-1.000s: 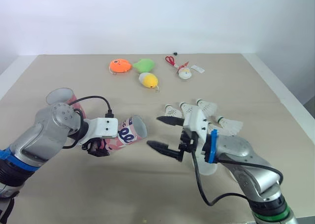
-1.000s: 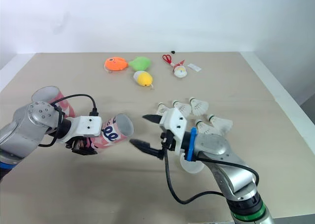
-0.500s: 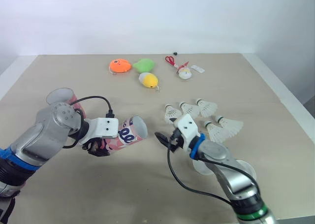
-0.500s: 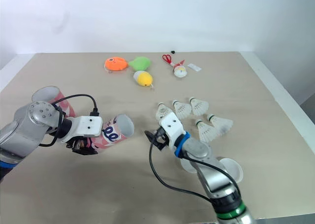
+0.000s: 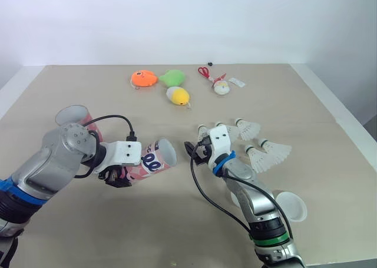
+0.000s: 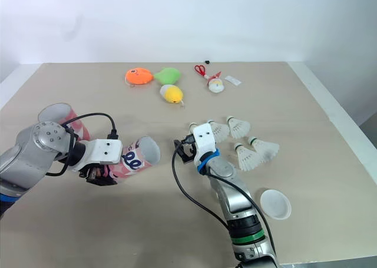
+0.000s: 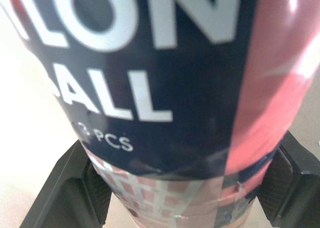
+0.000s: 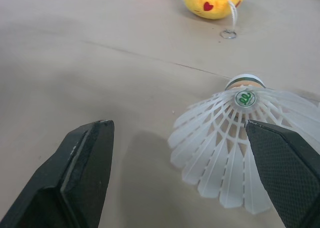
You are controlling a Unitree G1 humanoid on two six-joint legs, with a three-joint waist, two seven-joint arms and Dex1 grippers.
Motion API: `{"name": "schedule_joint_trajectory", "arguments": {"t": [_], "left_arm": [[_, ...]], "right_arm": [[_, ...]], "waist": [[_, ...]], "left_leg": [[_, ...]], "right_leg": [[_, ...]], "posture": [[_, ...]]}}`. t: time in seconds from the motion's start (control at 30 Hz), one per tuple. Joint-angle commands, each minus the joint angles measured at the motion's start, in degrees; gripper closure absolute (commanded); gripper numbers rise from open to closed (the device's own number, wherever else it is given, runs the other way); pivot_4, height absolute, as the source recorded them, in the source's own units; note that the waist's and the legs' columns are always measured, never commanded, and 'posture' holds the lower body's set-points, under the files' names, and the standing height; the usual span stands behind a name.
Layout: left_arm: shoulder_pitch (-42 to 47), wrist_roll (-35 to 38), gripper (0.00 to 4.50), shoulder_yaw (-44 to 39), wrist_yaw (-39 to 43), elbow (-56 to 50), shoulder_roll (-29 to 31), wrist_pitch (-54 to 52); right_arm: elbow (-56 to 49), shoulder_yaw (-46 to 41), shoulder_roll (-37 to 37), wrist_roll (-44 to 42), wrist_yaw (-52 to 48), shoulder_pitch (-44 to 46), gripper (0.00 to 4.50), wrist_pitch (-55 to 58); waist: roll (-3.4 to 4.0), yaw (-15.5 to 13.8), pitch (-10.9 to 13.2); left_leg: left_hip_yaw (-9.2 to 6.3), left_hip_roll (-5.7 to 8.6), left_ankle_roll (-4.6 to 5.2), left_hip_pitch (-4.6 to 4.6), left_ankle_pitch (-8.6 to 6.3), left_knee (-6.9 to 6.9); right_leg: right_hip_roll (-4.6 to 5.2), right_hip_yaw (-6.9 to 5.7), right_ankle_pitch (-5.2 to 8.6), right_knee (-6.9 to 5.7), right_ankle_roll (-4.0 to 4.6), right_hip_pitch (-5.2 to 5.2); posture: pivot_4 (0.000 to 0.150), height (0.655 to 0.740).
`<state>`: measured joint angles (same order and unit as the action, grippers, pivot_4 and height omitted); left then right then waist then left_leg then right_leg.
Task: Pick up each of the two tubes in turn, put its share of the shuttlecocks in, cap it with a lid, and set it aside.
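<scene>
My left gripper (image 5: pixel 118 175) is shut on a pink and navy tube (image 5: pixel 154 158), held tilted above the table with its open mouth toward the right; its black fingers (image 7: pixel 65 188) clamp the tube's wall (image 7: pixel 165 87). A second pink tube (image 5: pixel 73 116) stands behind the left arm. Several white shuttlecocks (image 5: pixel 248 127) lie in a cluster right of centre. My right gripper (image 5: pixel 197 145) is open at the cluster's left end, the nearest shuttlecock (image 8: pixel 235 133) lying just ahead between its spread fingers (image 8: pixel 90 163). A white lid (image 5: pixel 291 206) lies near the front right.
At the back of the table lie an orange toy (image 5: pixel 143 78), a green toy (image 5: pixel 172 77), a yellow plush (image 5: pixel 178 95), red scissors (image 5: pixel 204 72) and a small figure (image 5: pixel 221 88). The table's right edge (image 5: pixel 347 126) runs well away from the shuttlecocks.
My right gripper has reached forward from near the front, over the lid, to the left end of the shuttlecock cluster, staying open. The left gripper and its tube have not moved.
</scene>
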<state>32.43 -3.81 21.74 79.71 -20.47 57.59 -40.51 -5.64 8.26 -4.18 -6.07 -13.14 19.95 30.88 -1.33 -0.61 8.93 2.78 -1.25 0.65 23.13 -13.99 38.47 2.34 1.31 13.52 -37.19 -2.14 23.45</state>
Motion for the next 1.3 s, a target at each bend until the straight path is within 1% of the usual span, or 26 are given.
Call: {"name": "schedule_joint_trajectory", "arguments": {"t": [0.03,0.1,0.13,0.17,0.23,0.27,0.33,0.53,0.63,0.7,0.8,0.87,0.97,1.0,1.07,1.17,1.3], "left_arm": [[-0.6,1.0,1.23,1.6,-0.4,-0.7,-1.4,0.1],[-0.6,1.0,1.23,1.6,-0.5,-0.8,-1.5,0.1],[-0.6,1.1,1.23,1.6,-0.5,-0.9,-1.6,0.0],[-0.7,1.1,1.23,1.6,-0.5,-1.0,-1.6,0.0],[-0.7,1.1,1.23,1.6,-0.6,-1.1,-1.6,0.0],[-0.7,1.2,1.23,1.6,-0.6,-1.1,-1.6,0.0],[-0.7,1.1,1.23,1.5,-0.7,-1.1,-1.6,0.0],[-1.1,1.1,1.23,1.3,-0.8,-1.4,-1.4,0.0],[-1.3,1.2,1.23,1.2,-0.9,-1.4,-1.4,0.0],[-1.4,1.2,1.23,1.2,-1.0,-1.4,-1.4,0.1],[-1.5,1.2,1.23,1.3,-1.1,-1.5,-1.5,0.0],[-1.5,1.2,1.23,1.3,-1.1,-1.3,-1.5,0.2],[-1.6,1.2,1.23,1.4,-1.3,-0.9,-1.8,0.6],[-1.6,1.1,1.23,1.5,-1.4,-0.8,-1.8,0.6],[-1.6,1.1,1.23,1.5,-1.5,-0.6,-1.9,0.8],[-1.6,1.1,1.23,1.5,-1.6,-0.6,-2.0,0.6],[-1.6,1.1,1.23,1.5,-1.7,-0.7,-2.1,0.3]], "right_arm": [[0.7,-1.4,1.7,-1.1,0.7,2.6,0.27,-1.2],[1.8,-1.3,2.7,-1.5,0.7,3.2,0.84,-0.9],[2.4,-1.2,3.2,-1.5,0.8,3.4,1.39,-1.0],[3.0,-1.2,3.8,-1.7,0.9,3.6,1.81,-1.1],[3.8,-1.1,4.6,-1.7,1.0,4.0,2.93,-1.3],[4.1,-1.1,5.0,-1.7,1.0,4.1,3.32,-1.4],[4.5,-0.7,5.3,-1.7,0.5,4.1,4.45,-1.6],[2.5,0.7,4.7,-2.5,-2.4,2.7,4.45,-1.4],[-0.9,1.6,2.8,-4.2,-7.0,2.0,4.45,-2.8],[-6.0,1.8,-1.1,-6.4,-13.0,1.4,4.45,-3.9],[-11.4,-0.2,-6.2,-10.0,-17.9,1.1,4.45,-2.9],[-16.2,-2.8,-12.2,-13.6,-23.2,0.9,4.45,-1.8],[-23.3,-7.7,-23.9,-21.3,-33.4,0.6,4.45,1.2],[-24.6,-8.6,-26.9,-23.1,-35.6,0.6,4.45,2.2],[-26.1,-9.1,-30.3,-25.6,-37.5,0.5,4.45,3.9],[-28.1,-5.7,-34.2,-24.2,-39.8,0.7,4.45,3.6],[-28.3,0.8,-34.2,-19.3,-39.1,1.4,4.45,1.0]], "waist": [[0.01,0.0,0.0],[0.01,0.0,0.0],[0.01,0.0,0.0],[0.01,0.0,0.0],[0.01,0.0,0.0],[0.01,0.0,0.0],[0.02,0.0,0.0],[0.02,0.1,0.0],[0.02,0.1,0.0],[0.05,0.0,0.0],[0.05,0.0,0.0],[0.06,0.0,0.0],[0.07,0.0,0.0],[0.07,0.0,0.0],[0.07,0.0,0.0],[0.09,0.0,0.0],[0.09,0.0,0.0]], "left_leg": [[0.0,0.0,0.01,0.0,0.01,0.0],[-0.02,0.0,0.02,0.0,0.01,0.0],[-0.01,0.0,0.02,-0.01,0.01,0.0],[-0.01,0.0,0.02,-0.01,0.01,0.0],[-0.02,0.0,0.02,0.0,0.01,0.0],[-0.01,0.0,0.02,0.0,0.01,0.0],[-0.01,0.0,0.02,0.01,0.01,-0.01],[-0.02,-0.01,0.02,0.0,0.01,-0.02],[-0.02,0.0,0.02,0.01,0.01,-0.03],[-0.02,0.02,0.03,0.02,0.01,-0.03],[-0.02,0.06,0.06,0.04,-0.01,-0.03],[-0.05,0.06,0.06,0.04,-0.01,-0.03],[-0.05,0.12,0.08,0.06,-0.02,-0.02],[-0.03,0.12,0.11,0.05,-0.04,-0.02],[-0.03,0.11,0.13,0.03,-0.05,-0.03],[-0.08,0.05,0.14,0.01,-0.05,-0.05],[-0.06,0.08,0.14,0.02,-0.05,-0.03]], "right_leg": [[0.0,0.0,-0.01,0.0,0.0,0.0],[-0.01,0.0,-0.02,0.0,0.0,0.0],[-0.01,0.0,-0.01,0.0,0.0,0.0],[-0.01,0.0,-0.01,0.0,0.0,0.0],[0.0,0.0,-0.01,0.0,0.0,0.0],[0.0,0.0,-0.01,0.0,0.0,0.0],[0.0,0.0,-0.01,0.0,0.0,0.01],[-0.01,0.0,-0.01,0.0,0.0,0.01],[0.0,0.0,0.0,0.01,0.0,0.01],[0.03,0.0,0.01,0.04,-0.02,0.01],[0.08,0.0,0.01,0.08,-0.08,-0.01],[0.08,-0.02,0.01,0.09,-0.08,-0.03],[0.16,-0.03,0.01,0.13,-0.11,-0.05],[0.17,-0.03,0.01,0.14,-0.12,-0.06],[0.15,-0.02,0.02,0.14,-0.11,-0.05],[0.06,-0.05,0.05,0.12,-0.03,-0.05],[0.11,-0.06,0.05,0.13,-0.05,-0.05]], "posture": [[0.15,0.74],[0.15,0.74],[0.15,0.74],[0.15,0.74],[0.15,0.74],[0.15,0.74],[0.15,0.74],[0.15,0.74],[0.15,0.74],[0.15,0.74],[0.15,0.74],[0.15,0.74],[0.15,0.74],[0.15,0.74],[0.15,0.74],[0.15,0.74],[0.15,0.74]]}}
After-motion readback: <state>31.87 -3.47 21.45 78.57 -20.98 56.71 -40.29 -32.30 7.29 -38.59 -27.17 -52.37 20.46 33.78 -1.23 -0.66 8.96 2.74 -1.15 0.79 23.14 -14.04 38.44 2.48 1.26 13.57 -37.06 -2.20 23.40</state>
